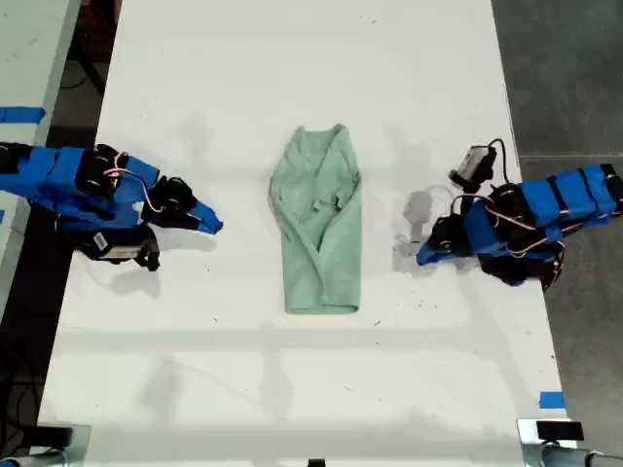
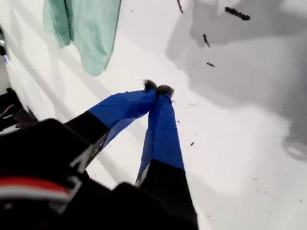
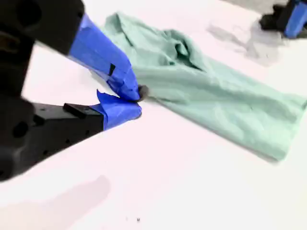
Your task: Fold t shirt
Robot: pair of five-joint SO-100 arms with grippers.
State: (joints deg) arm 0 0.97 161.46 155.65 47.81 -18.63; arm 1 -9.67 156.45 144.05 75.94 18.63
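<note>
The white table bears the t shirt at its middle, folded into a long narrow strip with wrinkles. My first gripper and my second gripper are above bare table apart from it, both with tips pressed together, holding nothing.

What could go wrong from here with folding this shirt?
Two risks, as I judge it:
1. My first tool and my second tool are both shut and apart from the t shirt. If they go in shut, they may shove the fabric across the table rather than grip it.
2. A bunched fold sits near the collar end, so the next fold may come out crooked.
</note>
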